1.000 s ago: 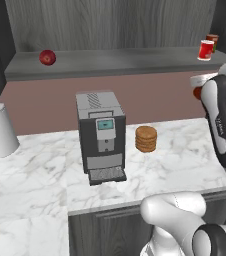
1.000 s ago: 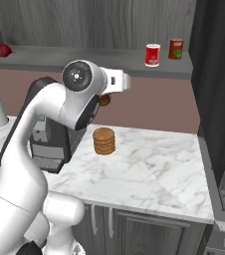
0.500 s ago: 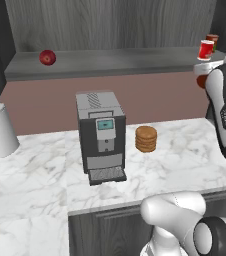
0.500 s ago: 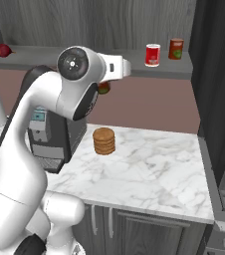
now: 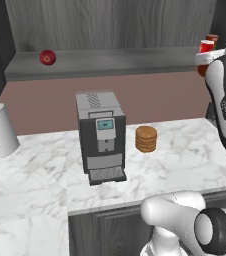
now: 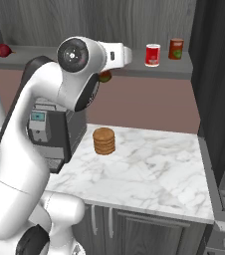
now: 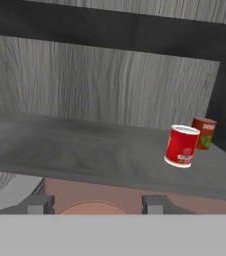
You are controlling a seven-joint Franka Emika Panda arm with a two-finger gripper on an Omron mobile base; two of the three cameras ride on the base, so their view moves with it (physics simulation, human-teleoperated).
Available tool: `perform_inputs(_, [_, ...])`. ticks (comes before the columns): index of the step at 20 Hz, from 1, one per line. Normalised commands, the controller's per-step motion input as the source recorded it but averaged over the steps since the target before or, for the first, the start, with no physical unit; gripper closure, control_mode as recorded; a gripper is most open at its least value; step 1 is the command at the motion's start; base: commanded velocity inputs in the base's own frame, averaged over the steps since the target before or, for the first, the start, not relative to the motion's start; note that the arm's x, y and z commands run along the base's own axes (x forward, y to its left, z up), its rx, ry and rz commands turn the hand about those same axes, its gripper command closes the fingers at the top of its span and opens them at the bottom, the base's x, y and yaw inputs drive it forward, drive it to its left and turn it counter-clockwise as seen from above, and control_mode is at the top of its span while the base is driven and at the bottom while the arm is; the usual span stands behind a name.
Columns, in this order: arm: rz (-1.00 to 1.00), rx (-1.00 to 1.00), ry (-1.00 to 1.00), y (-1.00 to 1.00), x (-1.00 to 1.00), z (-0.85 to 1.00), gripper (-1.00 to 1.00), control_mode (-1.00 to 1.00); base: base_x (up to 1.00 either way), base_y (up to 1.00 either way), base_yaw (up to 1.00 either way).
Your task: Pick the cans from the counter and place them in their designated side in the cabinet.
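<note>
red can (image 6: pixel 153 55) and brown can (image 6: pixel 175 49) stand at your cabinet shelf's (image 6: pixel 59 60) right end. your end effector (image 7: pixel 96 205) pinches something round and reddish i can't identify; swing carelessly and you'll topple them.

Bright red cylindrical can with white rim (image 7: pixel 182 146); darker red-brown cylindrical can, green label (image 7: pixel 204 132) behind it. Grey wood-grain cabinet shelf board (image 7: pixel 85 145). White grey-veined marble counter (image 6: pixel 149 172). Tan flat-disc stack (image 6: pixel 104 141).
</note>
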Motion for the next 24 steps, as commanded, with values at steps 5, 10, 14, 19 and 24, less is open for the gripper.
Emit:
perform_inputs(5, [0.0, -0.01, -0.05, -0.01, 0.35, 0.13, 1.0, -1.0, 0.0, 0.0, 0.0])
perform_inputs(10, [0.0, -0.02, -0.01, -0.1, 0.35, 0.11, 1.0, -1.0, 0.0, 0.0, 0.0])
perform_inputs(14, [0.0, -0.02, 0.0, -0.15, 0.34, 0.13, 1.0, -1.0, 0.0, 0.0, 0.0])
perform_inputs(19, [0.0, -0.01, 0.0, -0.11, 0.38, 0.07, 1.0, -1.0, 0.0, 0.0, 0.0])
perform_inputs(24, [0.0, -0.01, 0.0, -0.13, 0.39, 0.01, 1.0, -1.0, 0.0, 0.0, 0.0])
